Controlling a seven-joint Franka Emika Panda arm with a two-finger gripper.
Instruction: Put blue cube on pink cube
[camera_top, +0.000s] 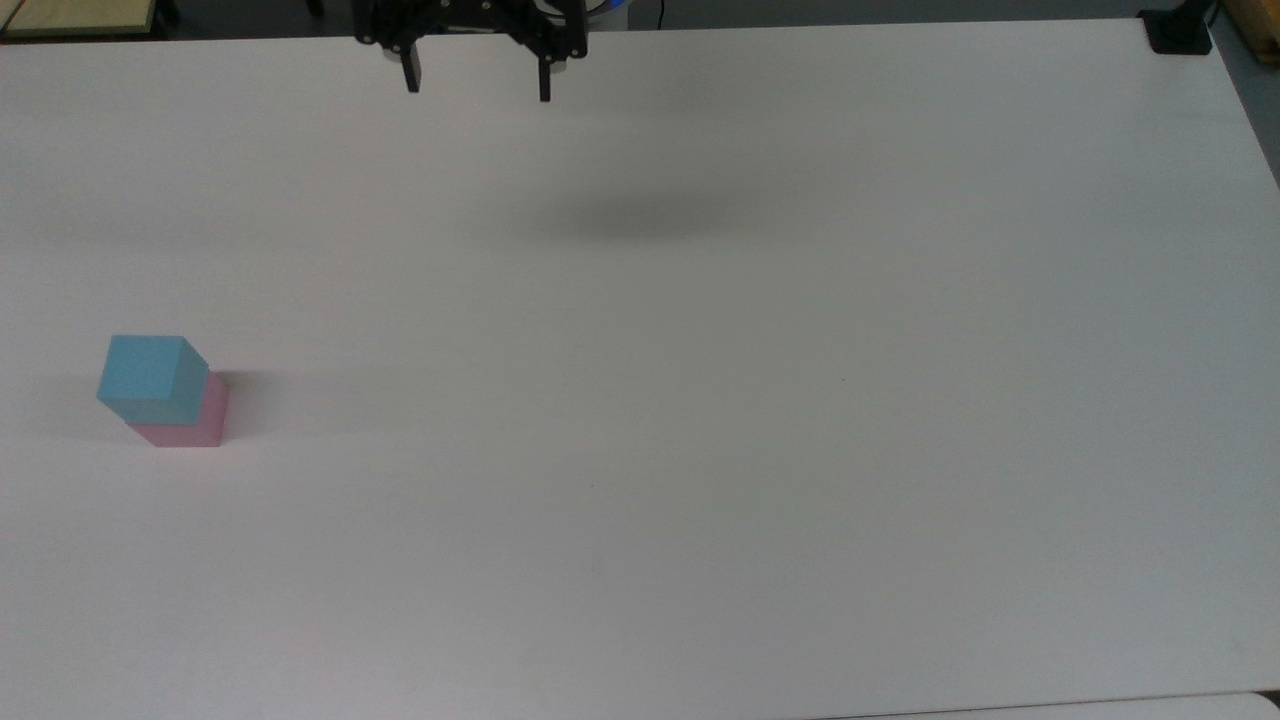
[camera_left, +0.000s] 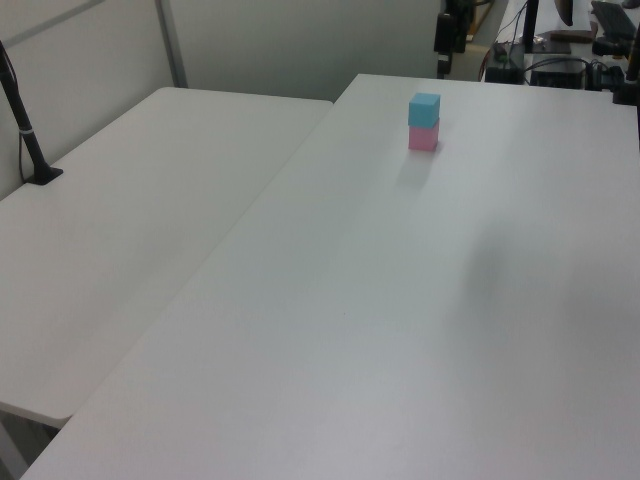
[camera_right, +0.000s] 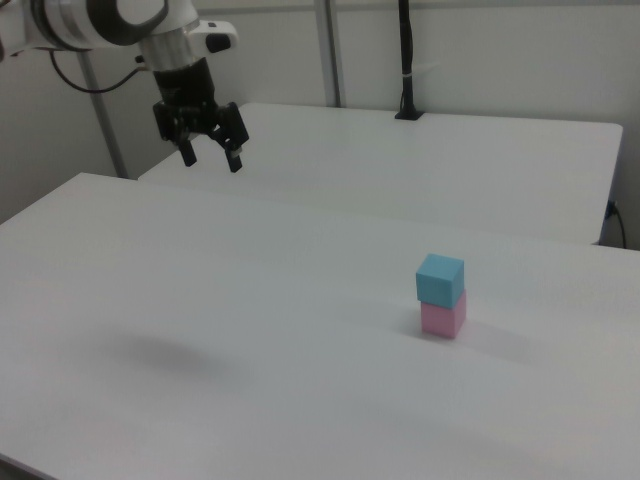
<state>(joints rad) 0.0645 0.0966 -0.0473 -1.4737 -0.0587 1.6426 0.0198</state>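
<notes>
Blue cube (camera_top: 153, 378) sits on top of pink cube (camera_top: 192, 420), stacked & touching, on the white table (camera_top: 700, 400). In the top view the stack is near the top view's left edge, about mid-height; blue one looks shifted up-left over the pink one, w/ only the pink cube's lower & right parts showing. Left view: stack (camera_left: 424, 108) over pink (camera_left: 423, 138) stands toward the far end of the table (camera_left: 400, 320), edges roughly lined up. Right view: blue (camera_right: 440, 278) on pink (camera_right: 443, 318), right of center, blue turned a touch vs. the pink.

Gripper (camera_top: 477, 85) is at the top edge of the top view, well apart from the stack — far up & to the right of it. Fingers (camera_top: 411, 78) point down, spread wide, nothing between them. Right view: gripper (camera_right: 210, 158) hangs in the air at upper left, above the table (camera_right: 250, 330), jaws apart & empty, w/ the white arm (camera_right: 100, 22) running off toward the right view's left. Cubes are well to the right & lower in the right view. Left view: a dark bit at the top, right of the cubes, could be the gripper; can't tell for sure.

Soft shadow (camera_top: 620, 215) on the table below-right of the gripper in the top view; a faint one (camera_right: 160, 355) at the right view's lower left. No contact btw gripper & either cube. A 2nd white table (camera_left: 130, 220) stands beside the main one at the left view's left, w/ a black post (camera_left: 30, 150) clamped at its edge.
</notes>
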